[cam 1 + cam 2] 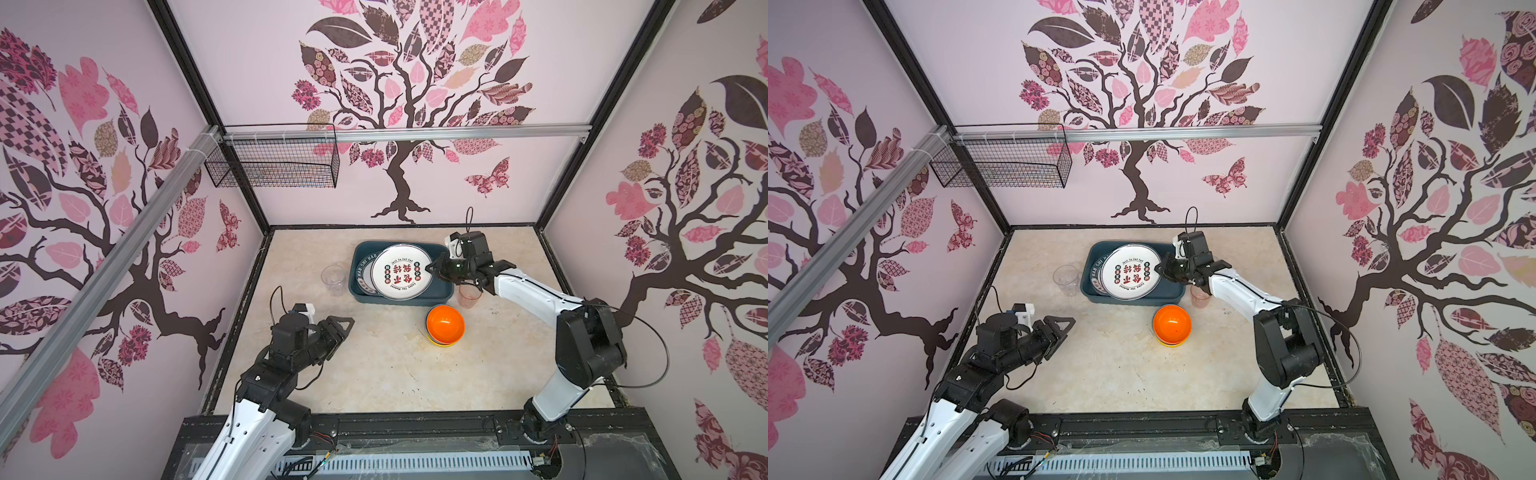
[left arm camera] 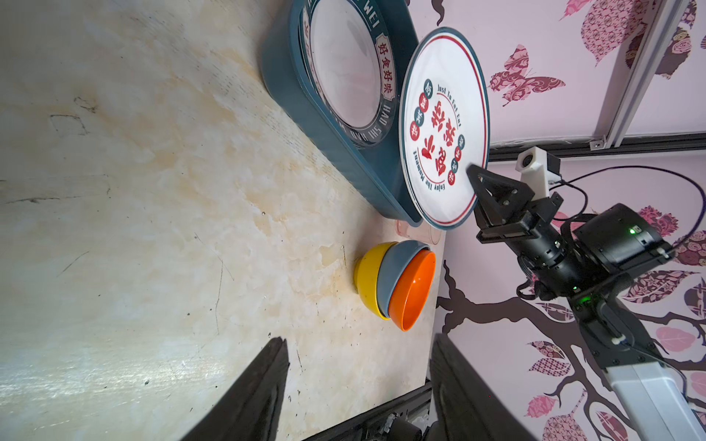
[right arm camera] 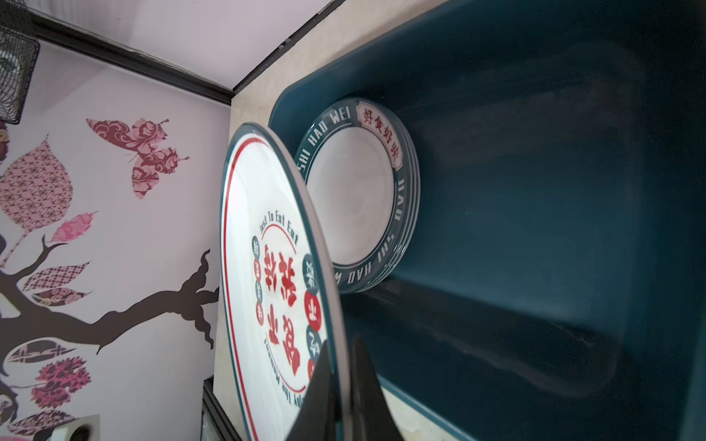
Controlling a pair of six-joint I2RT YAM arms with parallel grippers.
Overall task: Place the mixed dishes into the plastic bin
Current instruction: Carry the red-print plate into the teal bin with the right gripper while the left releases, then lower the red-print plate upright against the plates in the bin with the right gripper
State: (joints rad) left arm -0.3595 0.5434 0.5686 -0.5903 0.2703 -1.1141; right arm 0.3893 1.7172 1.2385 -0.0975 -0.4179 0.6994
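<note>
My right gripper (image 1: 434, 268) (image 3: 342, 343) is shut on the rim of a white plate (image 1: 401, 271) (image 3: 267, 267) printed with red characters, held tilted over the teal plastic bin (image 1: 440, 291) (image 3: 535, 191). Another plate (image 3: 355, 198) with a dark lettered rim lies inside the bin. A nested stack of bowls (image 1: 444, 324) (image 2: 397, 284), orange in blue in yellow, stands in front of the bin. A clear cup (image 1: 333, 278) stands left of the bin and a pinkish cup (image 1: 469, 296) right of it, under my right arm. My left gripper (image 1: 345, 330) (image 2: 359, 343) is open and empty, above the table's left side.
A black wire mesh basket (image 1: 274, 162) hangs on the back wall rail at the upper left. Patterned walls close in the marble tabletop (image 1: 374, 374) on three sides. A black rail runs along the front edge.
</note>
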